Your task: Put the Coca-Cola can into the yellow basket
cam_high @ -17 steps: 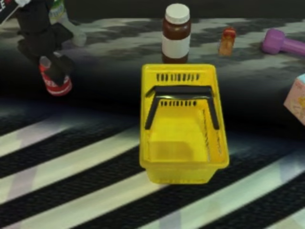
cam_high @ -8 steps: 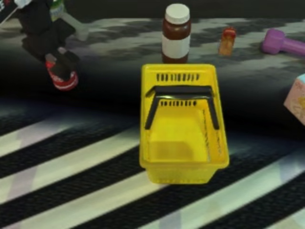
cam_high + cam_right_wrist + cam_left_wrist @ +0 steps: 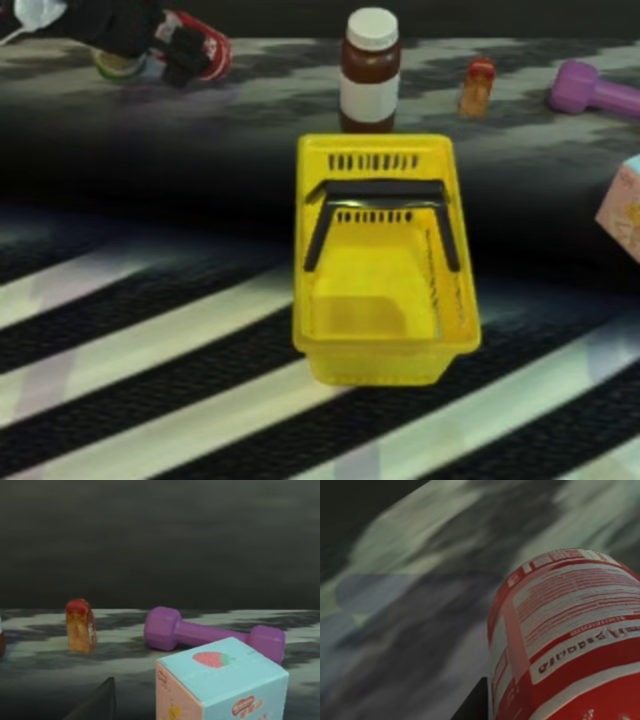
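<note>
My left gripper (image 3: 185,52) is matte black and blocky, with squared fingers and chunky housings behind them. At the far left edge of the top view a white patch sits on my arm, perhaps a casing or label; I can't tell which. In my wrist views I see only dark, flat wedges of finger, plain, with no markings I can make out.

yellow basket (image 3: 385,345) open on top, black handles (image 3: 380,205) cross far end; brown jar (image 3: 369,72) probably close behind.
</note>
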Available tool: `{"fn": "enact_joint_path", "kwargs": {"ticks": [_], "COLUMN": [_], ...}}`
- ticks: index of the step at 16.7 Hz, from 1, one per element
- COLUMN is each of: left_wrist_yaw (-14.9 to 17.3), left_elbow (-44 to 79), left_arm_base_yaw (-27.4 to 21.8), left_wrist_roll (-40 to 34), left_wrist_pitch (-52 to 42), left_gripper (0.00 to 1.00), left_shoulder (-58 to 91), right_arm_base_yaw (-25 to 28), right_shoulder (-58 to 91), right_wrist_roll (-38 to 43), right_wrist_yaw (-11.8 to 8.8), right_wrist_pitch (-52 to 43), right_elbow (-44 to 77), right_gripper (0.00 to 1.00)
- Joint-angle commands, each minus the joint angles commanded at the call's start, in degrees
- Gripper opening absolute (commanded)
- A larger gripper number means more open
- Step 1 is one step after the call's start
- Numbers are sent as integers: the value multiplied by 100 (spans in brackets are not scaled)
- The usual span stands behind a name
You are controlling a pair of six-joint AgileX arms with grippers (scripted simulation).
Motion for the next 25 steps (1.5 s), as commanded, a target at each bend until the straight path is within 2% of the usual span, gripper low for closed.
{"fn": "enact_joint_path", "kwargs": {"ticks": [4,7,11,14,16,19,25], "left_wrist_yaw": [1321,2284,3420,4077,4405,4717,4848], "left_elbow": [-1000,-1736,-2681,-3309,-3665,-4060,-4251], "left_arm_base_yaw": [-112,-280,-582,-819,-967,-1135,-1222], "left_wrist_roll": [-722,-1183,-1695,-1999,-2156,-2312,-2380], "left_wrist_pitch": [2683,4306,5860,6651,6955,7160,7220], "left_gripper": [0,0,0,0,0,0,0], "left_shoulder": [-656,-1111,-1570,-1785,-1884,-1987,-2035], "right_arm_base_yaw": [0,0,0,0,0,0,0], "right_shoulder": [0,0,0,0,0,0,0], "right_wrist_roll": [0,0,0,0,0,0,0], "right_wrist_yaw": [0,0,0,0,0,0,0], "right_wrist_pitch": [0,0,0,0,0,0,0], "right_elbow": [0,0,0,0,0,0,0], "right_gripper": [100,100,100,100,100,100,100]}}
